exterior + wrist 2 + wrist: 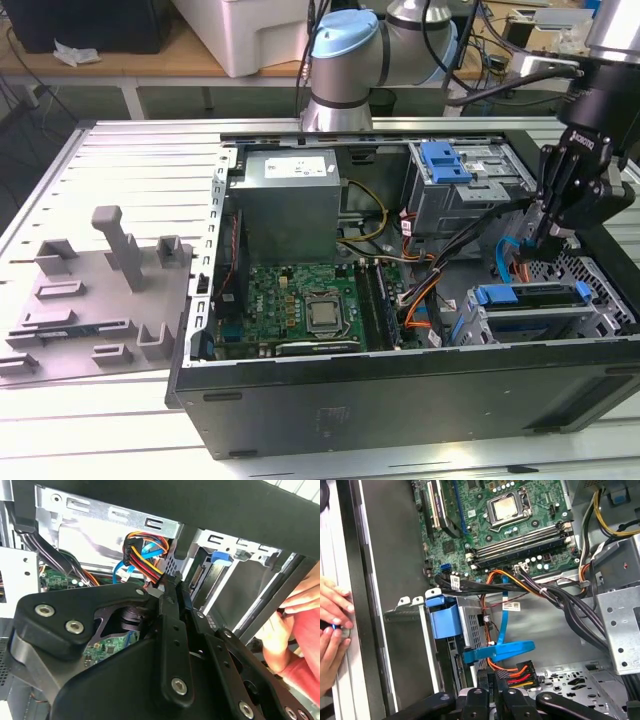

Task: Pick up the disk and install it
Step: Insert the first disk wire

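Exterior view: one arm (345,50) reaching over one open computer case (400,400) on a slatted metal surface (130,160). One gripper (545,238) at the arm's end, hanging inside the case at the exterior view's right, drawn together with something thin pinched. Directly beneath the gripper, toward the near case wall: one disk (530,300), silver with a blue frame, lying inside a silver bay. Beyond the gripper, one drive cage (455,190) with one blue latch. Well off toward the exterior view's left of the gripper: one motherboard (290,295), one grey power-supply box (290,200) and, outside the case, one grey fixture plate (90,290).

Second wrist view: gripper (174,591) pressed together, tips close to one bundle of orange, red, yellow and blue wires (145,555). To one side, past the black case wall, one hand (295,625).

First wrist view: gripper (495,690) just beside one black connector (517,672) with orange, red and yellow wires and one blue flat cable (505,650). Near the gripper, the disk (444,622) in its bay, blue frame uppermost. Farther from the gripper, the motherboard (520,545). Outside the case wall, two hands (332,630), fingertips touching.
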Controlling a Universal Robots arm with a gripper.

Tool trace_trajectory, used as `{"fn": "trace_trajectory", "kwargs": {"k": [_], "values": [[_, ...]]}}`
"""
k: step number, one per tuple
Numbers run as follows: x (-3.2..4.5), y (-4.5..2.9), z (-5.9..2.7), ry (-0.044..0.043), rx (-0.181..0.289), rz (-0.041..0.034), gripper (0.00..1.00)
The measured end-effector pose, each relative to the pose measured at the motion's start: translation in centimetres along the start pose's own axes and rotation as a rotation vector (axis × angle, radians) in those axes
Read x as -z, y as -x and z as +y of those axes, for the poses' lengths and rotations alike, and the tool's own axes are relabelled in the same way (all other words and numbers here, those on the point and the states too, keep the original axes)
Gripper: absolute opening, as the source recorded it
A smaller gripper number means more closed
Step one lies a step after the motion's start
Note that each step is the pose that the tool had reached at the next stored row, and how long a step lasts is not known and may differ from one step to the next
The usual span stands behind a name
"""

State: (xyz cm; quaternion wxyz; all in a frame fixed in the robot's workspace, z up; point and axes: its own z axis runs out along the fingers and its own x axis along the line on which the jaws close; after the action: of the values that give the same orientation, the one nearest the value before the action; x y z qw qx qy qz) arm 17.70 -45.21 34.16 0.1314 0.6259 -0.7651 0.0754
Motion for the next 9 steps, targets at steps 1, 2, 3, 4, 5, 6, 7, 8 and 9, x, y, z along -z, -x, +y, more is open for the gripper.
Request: {"fn": "trace_trajectory", "kwargs": {"k": [1, 2, 3, 4, 5, 6, 7, 8, 9], "values": [[0.0, -0.01, -0.01, -0.0042, 0.011, 0.0001, 0.17], [0.0, -0.02, -0.01, -0.0077, 0.019, 0.0003, 0.17], [0.0, -0.06, 0.0, -0.0144, 0.035, 0.0009, 0.17], [0.01, -0.08, 0.02, -0.0185, 0.044, 0.001, 0.17], [-0.01, -0.15, 0.14, -0.0215, 0.047, 0.0007, 0.17], [-0.02, -0.2, 0.26, -0.0232, 0.048, 0.0004, 0.17], [-0.04, -0.25, 0.36, -0.025, 0.048, 0.0001, 0.17], [-0.06, -0.33, 0.46, -0.028, 0.047, -0.0008, 0.17], [-0.07, -0.38, 0.5, -0.0315, 0.047, -0.0024, 0.17]]}}
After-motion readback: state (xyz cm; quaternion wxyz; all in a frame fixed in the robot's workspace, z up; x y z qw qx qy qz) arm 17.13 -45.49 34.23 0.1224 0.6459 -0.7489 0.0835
